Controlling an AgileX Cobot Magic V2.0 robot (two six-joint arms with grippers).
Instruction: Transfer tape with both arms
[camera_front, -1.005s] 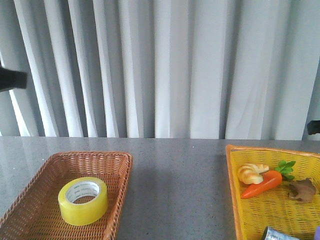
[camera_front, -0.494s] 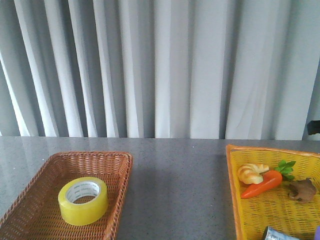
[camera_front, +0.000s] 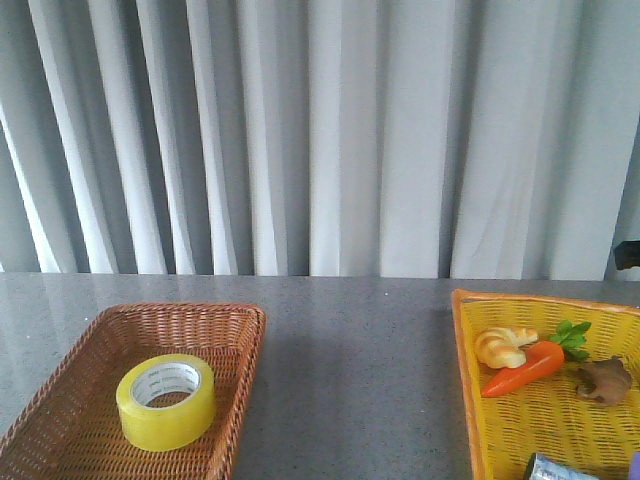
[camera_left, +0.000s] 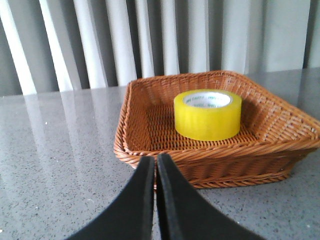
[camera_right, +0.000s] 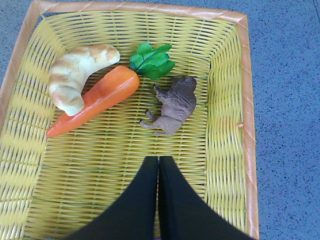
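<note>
Task finished: tape (camera_front: 166, 401) sits flat in brown wicker basket (camera_front: 243, 340) on table (camera_front: 350, 370), released. Left fingers (camera_left: 155, 167) pressed together, empty, short of basket. Right fingers (camera_right: 158, 165) closed, empty, above yellow basket (camera_right: 245, 100). Pickup, handover, placement all done

Open grey counter (camera_front: 350, 370) runs between the brown wicker basket (camera_front: 245, 350) and the yellow basket (camera_front: 462, 380), with nothing standing on it. The tape (camera_front: 166, 401) sits alone in the brown basket, ringed by its raised walls. In the yellow basket, a croissant (camera_right: 75, 75), carrot (camera_right: 97, 97) and toy animal (camera_right: 175, 105) crowd one end.
</note>
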